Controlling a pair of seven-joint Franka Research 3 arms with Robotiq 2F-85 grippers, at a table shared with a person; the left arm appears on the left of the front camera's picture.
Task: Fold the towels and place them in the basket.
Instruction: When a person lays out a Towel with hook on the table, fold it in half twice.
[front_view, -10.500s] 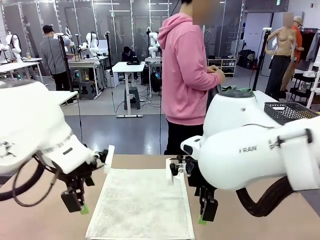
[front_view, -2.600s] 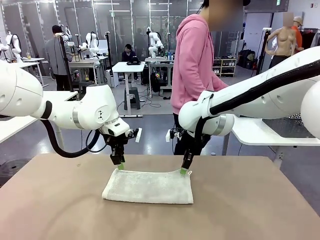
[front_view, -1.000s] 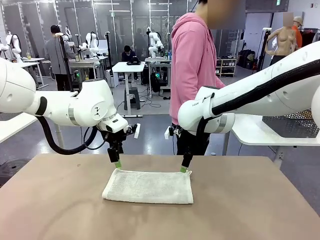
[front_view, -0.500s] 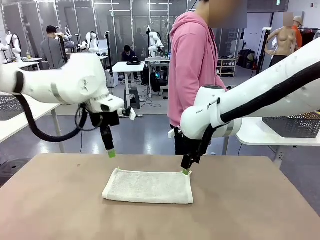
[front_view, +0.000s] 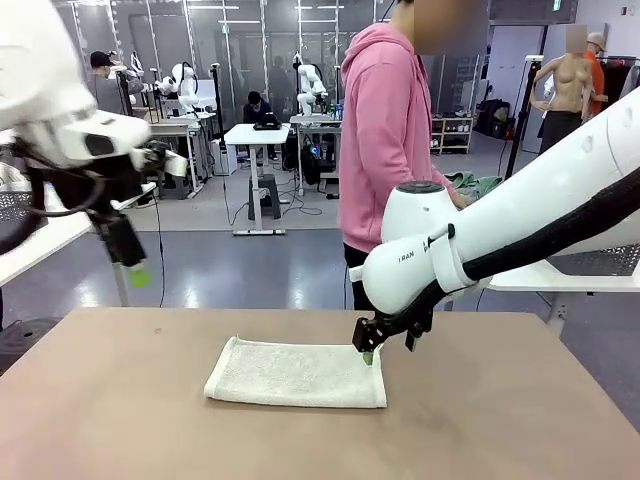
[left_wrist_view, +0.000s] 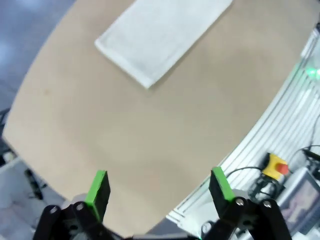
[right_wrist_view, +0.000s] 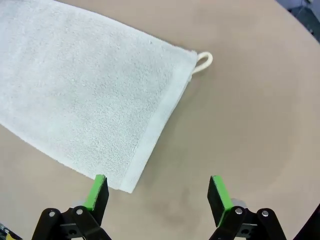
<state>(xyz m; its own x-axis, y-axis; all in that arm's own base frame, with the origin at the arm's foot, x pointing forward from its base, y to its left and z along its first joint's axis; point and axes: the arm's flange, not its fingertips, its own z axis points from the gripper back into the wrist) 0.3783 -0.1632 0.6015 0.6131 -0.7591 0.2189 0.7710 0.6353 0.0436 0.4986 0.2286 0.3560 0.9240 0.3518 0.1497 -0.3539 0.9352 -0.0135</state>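
Right tool (front_view: 368, 352) is shown low at the far right corner of the towel (front_view: 298, 373), with its jaws spread wide and nothing held between them; whether the cloth is touched cannot be told. In the right wrist view one green pad (right_wrist_view: 98, 189) is set just off the towel's short end, while the other is placed over bare desk (right_wrist_view: 250, 125) beside it. A small cream loop (right_wrist_view: 204, 59) is seen at the towel's corner. The off-white towel is laid folded into a long rectangle, flat on the brown desk, near its middle.

Left tool (front_view: 135, 268) is held high and well to the left of the towel, blurred in the front view. In its own wrist view the left tool (left_wrist_view: 159, 176) is seen wide apart and empty, the towel lying far below it.

A person in a pink hoodie (front_view: 385, 130) is placed beyond the towel, past the desk's far edge. A dark mesh basket (front_view: 598, 262) is partly seen well to the right of the towel, behind the right arm.
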